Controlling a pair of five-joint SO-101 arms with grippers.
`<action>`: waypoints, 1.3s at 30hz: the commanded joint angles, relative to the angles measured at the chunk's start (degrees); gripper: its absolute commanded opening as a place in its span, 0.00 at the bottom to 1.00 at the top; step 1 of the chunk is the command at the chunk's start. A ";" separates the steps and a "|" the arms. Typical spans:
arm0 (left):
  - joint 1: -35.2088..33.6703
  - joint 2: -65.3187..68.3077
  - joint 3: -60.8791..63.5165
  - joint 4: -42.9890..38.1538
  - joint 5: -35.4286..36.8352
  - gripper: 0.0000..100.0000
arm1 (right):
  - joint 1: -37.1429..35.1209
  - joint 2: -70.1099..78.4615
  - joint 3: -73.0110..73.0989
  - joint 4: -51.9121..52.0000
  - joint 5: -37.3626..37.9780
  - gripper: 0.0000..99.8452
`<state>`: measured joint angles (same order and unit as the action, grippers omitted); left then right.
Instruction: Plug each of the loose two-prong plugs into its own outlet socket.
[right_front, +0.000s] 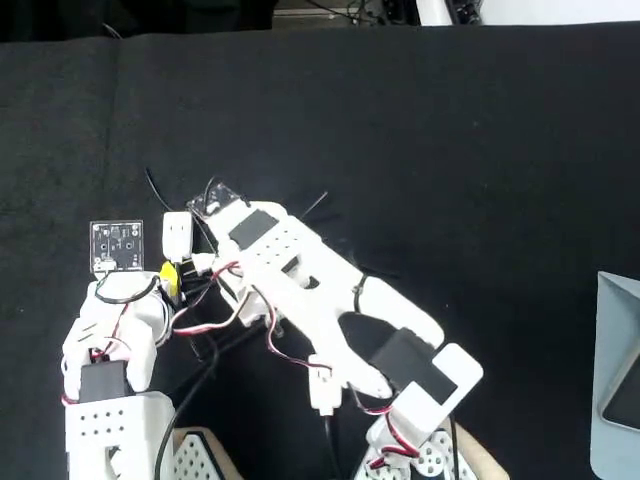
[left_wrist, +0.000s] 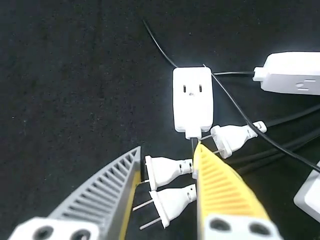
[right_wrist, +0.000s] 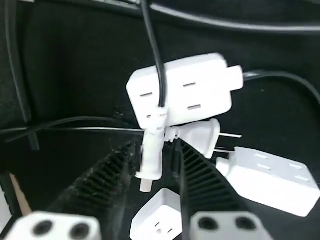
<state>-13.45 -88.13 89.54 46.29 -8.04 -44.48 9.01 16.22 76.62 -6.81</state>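
In the left wrist view my left gripper (left_wrist: 166, 148) is open, its grey and yellow fingers on either side of two white two-prong plugs (left_wrist: 162, 170), (left_wrist: 172, 201) lying on the black cloth. Just beyond them lies a small white outlet (left_wrist: 192, 100), with a third plug (left_wrist: 234, 138) beside it. My right gripper (right_wrist: 155, 146) is part open around a white plug (right_wrist: 151, 150), whose black cable runs up across a white multi-socket outlet (right_wrist: 182, 92). Another plug (right_wrist: 200, 135) with bare prongs lies next to it. In the high view the yellow finger (right_front: 170, 278) sits below the small outlet (right_front: 178, 235).
More white outlet blocks lie around: (left_wrist: 292, 72), (right_wrist: 272, 180), (right_wrist: 157, 222). Black cables (left_wrist: 280, 150) cross the cloth between the arms. A small square board (right_front: 117, 245) lies to the left of the outlet. A grey tray (right_front: 618, 370) stands at the right edge.
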 joint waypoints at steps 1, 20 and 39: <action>-0.84 -0.62 -3.65 0.44 -0.35 0.17 | 0.88 -0.13 -3.12 0.70 -0.44 0.11; -0.84 -0.62 -3.38 0.44 -0.44 0.17 | 1.14 -0.31 -3.03 0.88 1.76 0.01; -8.84 -0.62 -4.44 -0.97 5.19 0.17 | 1.14 -45.49 31.96 -30.68 15.82 0.01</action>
<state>-19.08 -88.13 89.54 46.29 -5.49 -44.13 -26.95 33.45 64.31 3.47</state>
